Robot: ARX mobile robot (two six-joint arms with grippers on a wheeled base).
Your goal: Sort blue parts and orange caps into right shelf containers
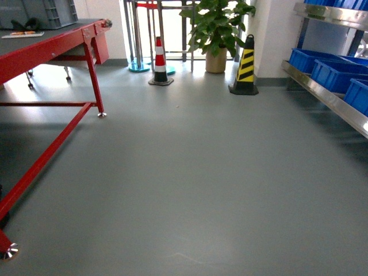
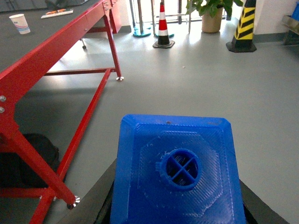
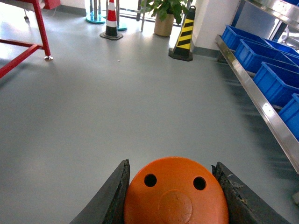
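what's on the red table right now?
On the red table: a paper cup, a flat tray, and a grey crate. Crate contents hidden.

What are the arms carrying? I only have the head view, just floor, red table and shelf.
Observer: The left pincer holds a blue part, stud facing the left wrist camera.
Operator: Right arm?
Observer: The right pincer is shut on an orange cap, a finger against each side.
Operator: Anything on the table I can't see?
Observer: A paper cup stands on the red table in the left wrist view.
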